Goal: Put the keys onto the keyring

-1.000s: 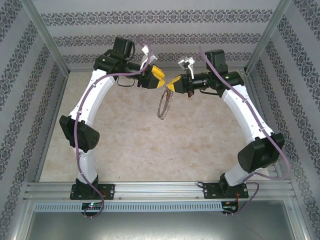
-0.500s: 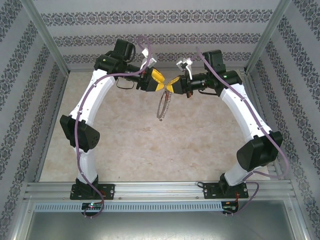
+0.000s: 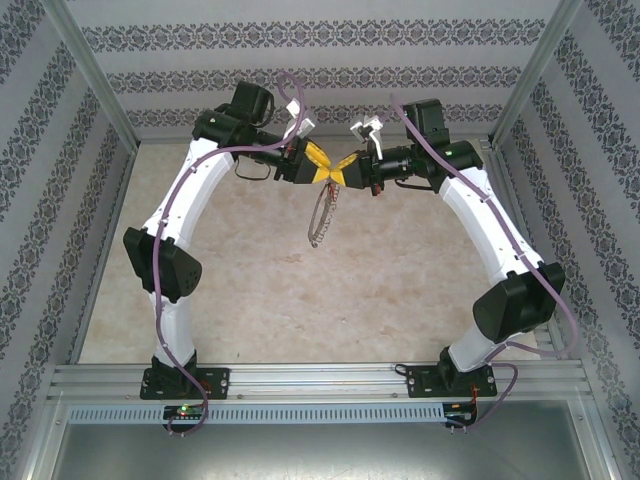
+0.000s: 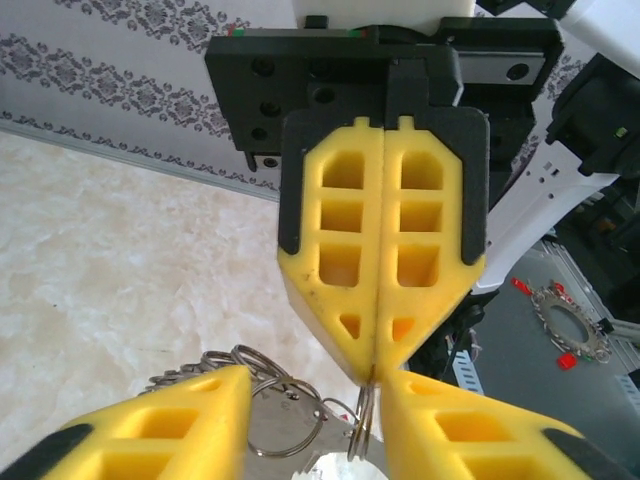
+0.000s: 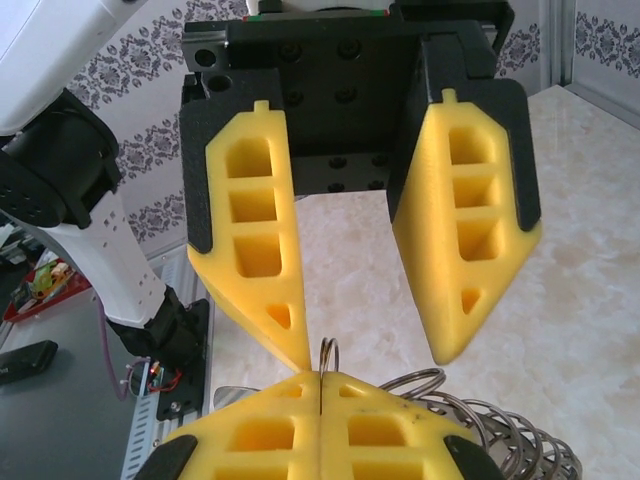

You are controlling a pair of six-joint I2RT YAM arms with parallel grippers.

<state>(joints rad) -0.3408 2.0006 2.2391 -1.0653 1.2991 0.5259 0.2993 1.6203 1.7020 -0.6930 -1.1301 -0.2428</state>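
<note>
Right fingers (image 5: 380, 430) pinched shut on top of keyring (image 5: 500, 430); loop hangs mid-air above desk (image 3: 250, 300), far centre. Left fingers (image 5: 250, 240) spread either side of pinched ring, gripping nothing. Judged: key threading still to do.

I see the keyring (image 3: 318, 222), a large thin grey-silver loop fringed with small silvery metal bits. It hangs limp in the air above the table (image 3: 250, 290), its top pinched in the closed fingertips of the right gripper (image 3: 338, 177). In the right wrist view one thin ring stands upright in that seam, with overlapping silvery coils bunched just beside it.
</note>
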